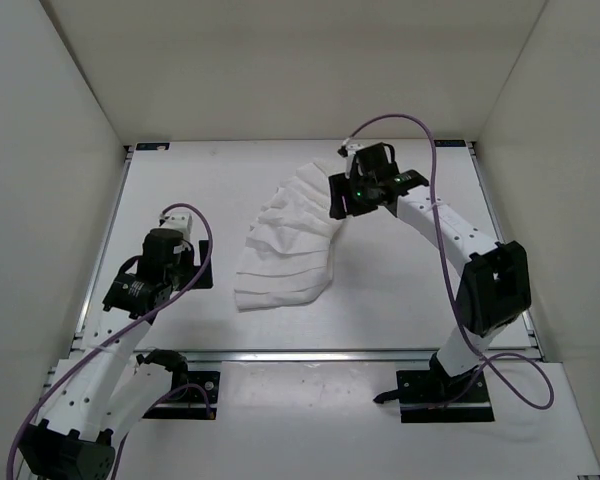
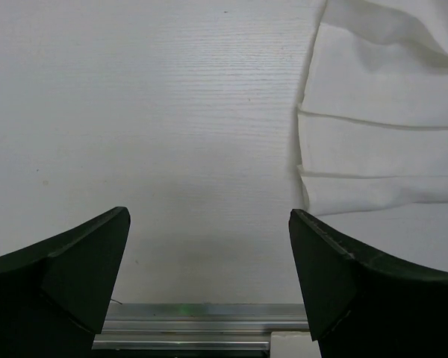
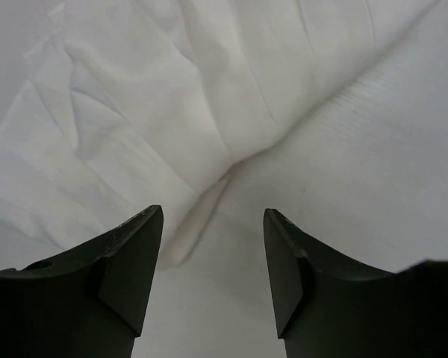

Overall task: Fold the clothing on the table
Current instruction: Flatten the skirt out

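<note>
clothing (image 1: pixel 285 240) lengthwise near-left to far-right

Table (image 1: pixel 180 180): we log bare, passable surface on either side of the clothing (image 1: pixel 285 250).
Clothing: a curved pleated band across the middle. Its far end lies under the open right gripper (image 3: pixel 213 216).
Walls (image 1: pixel 40 150): these close the left, back and right sides.
Left gripper (image 2: pixel 209 224): open over bare table, with the clothing just to its right.
</note>
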Controlling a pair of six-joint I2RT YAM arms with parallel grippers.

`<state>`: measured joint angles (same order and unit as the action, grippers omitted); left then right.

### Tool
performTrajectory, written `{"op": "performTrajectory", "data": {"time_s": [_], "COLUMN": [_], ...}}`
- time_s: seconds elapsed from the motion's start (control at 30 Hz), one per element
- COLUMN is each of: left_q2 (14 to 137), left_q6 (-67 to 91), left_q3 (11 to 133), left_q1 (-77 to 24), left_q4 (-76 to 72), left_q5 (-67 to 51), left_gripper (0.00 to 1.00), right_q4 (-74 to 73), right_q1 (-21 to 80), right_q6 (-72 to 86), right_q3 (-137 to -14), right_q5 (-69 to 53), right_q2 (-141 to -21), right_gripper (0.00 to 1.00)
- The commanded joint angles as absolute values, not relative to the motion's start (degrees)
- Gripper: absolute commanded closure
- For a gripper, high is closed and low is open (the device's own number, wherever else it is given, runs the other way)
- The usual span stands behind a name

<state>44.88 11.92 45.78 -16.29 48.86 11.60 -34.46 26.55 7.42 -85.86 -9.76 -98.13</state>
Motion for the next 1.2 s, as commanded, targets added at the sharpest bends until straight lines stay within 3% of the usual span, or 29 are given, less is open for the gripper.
{"op": "performTrajectory", "data": {"time_s": [0.0, 0.1, 0.13, 0.17, 0.23, 0.27, 0.3, 0.33, 0.37, 0.47, 0.6, 0.77, 0.9, 1.0, 1.1, 1.17], "left_q2": [43.52, 38.87, 36.93, 36.31, 36.64, 38.13, 38.93, 40.85, 41.48, 43.68, 49.65, 55.62, 63.43, 73.87, 82.58, 86.21], "left_q6": [9.86, 6.25, 6.41, 7.63, 10.18, 12.98, 15.97, 18.0, 22.54, 32.77, 40.16, 41.04, 42.45, 42.98, 42.63, 42.72], "left_q3": [45.53, 44.56, 44.3, 43.95, 43.68, 42.99, 42.28, 40.01, 38.42, 28.07, 21.54, 20.39, 19.86, 21.79, 24.95, 26.19], "left_q1": [-18.62, -18.64, -18.2, -17.15, -16.0, -17.48, -18.62, -21.59, -23.27, -31.54, -32.52, -31.56, -31.11, -30.5, -32.69, -33.66], "left_q4": [47.82, 44.74, 43.26, 41.76, 39.48, 37.55, 35.88, 31.68, 29.29, 10.87, -1.65, -5.09, -9.31, -11.77, -12.22, -13.35], "left_q5": [10.56, 3.79, 0.82, -2.43, -8.48, -13.22, -17.36, -18.88, -20.29, -20.04, -21.36, -14.95, -11.52, -15.27, -16.96, -17.66], "left_gripper": [0.01, 0.01, 0.12, 0.4, 0.68, 0.7, 0.64, 0.38, 0.27, 0.15, 0.13, 0.08, 0.09, 0.09, 0.09, 0.24], "right_q4": [-25.07, -21.71, -19.71, -17.51, -15.05, -13.81, -13.28, -12.49, -11.7, -10.02, -13.08, -24.07, -29.0, -32.33, -33.92, -35.15], "right_q1": [23.65, 20.22, 19.0, 17.16, 14.26, 12.76, 12.14, 11.69, 10.56, 8.88, 6.07, 5.8, 7.47, 8.43, 9.05, 9.32], "right_q6": [9.93, 10.81, 10.55, 10.72, 11.25, 11.6, 11.51, 11.08, 9.68, 8.09, 7.65, 4.23, 2.64, 0.97, 0.79, 0.79], "right_q3": [-77.46, -71.73, -70.41, -69.97, -71.18, -72.15, -73.72, -76.0, -77.77, -83.65, -96.04, -117.66, -123.22, -125.32, -124.98, -125.68], "right_q5": [-10.36, -13.09, -13.27, -14.58, -17.66, -20.54, -21.61, -23.01, -25.12, -25.92, -32.94, -34.89, -34.72, -35.16, -38.39, -40.33], "right_q2": [-92.47, -90.53, -90.35, -90.87, -92.88, -95.16, -98.14, -99.57, -102.63, -110.1, -123.53, -137.35, -141.59, -143.26, -142.21, -141.5], "right_gripper": [0.46, 0.46, 0.46, 0.47, 0.46, 0.46, 0.47, 0.46, 0.47, 0.43, 0.42, 0.42, 0.44, 0.45, 0.5, 0.73]}}
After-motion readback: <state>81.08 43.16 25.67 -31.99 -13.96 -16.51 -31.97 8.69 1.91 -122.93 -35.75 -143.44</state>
